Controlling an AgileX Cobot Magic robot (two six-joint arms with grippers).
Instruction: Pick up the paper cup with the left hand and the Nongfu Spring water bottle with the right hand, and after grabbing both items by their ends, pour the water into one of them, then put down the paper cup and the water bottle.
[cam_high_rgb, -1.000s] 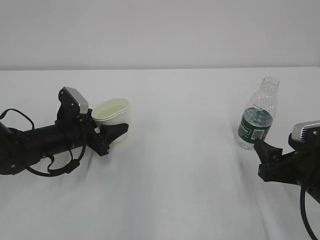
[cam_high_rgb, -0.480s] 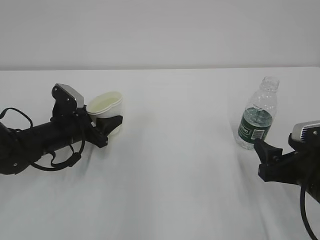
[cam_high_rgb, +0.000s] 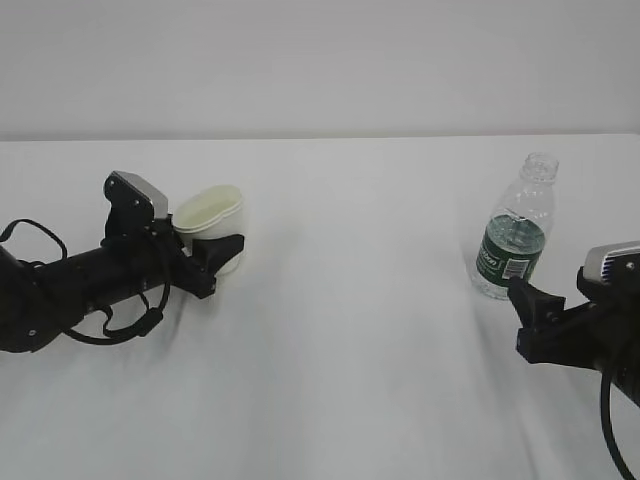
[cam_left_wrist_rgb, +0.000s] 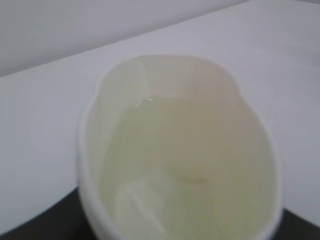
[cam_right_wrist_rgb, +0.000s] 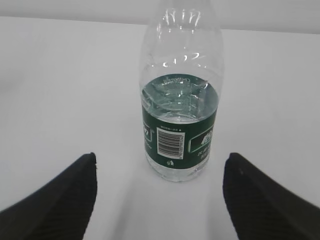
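Paper cup is clamped in the left hand, rim squeezed oval, low over the table at 9 o'clock. Water bottle stands upright, uncapped, at 3 o'clock, not gripped. Right hand is spread wide just short of it, at its 5 o'clock. Step judged: cup taken, bottle pickup pending. Next: right hand advanced around the label, then closed.

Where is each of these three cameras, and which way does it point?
Exterior: faces the table from the front, showing both arms.
Left wrist: looks down into the squeezed paper cup; black left hand edges below.
Right wrist: looks past two spread fingers at the Nongfu Spring water bottle.
Shared: exterior also shows cup and bottle.
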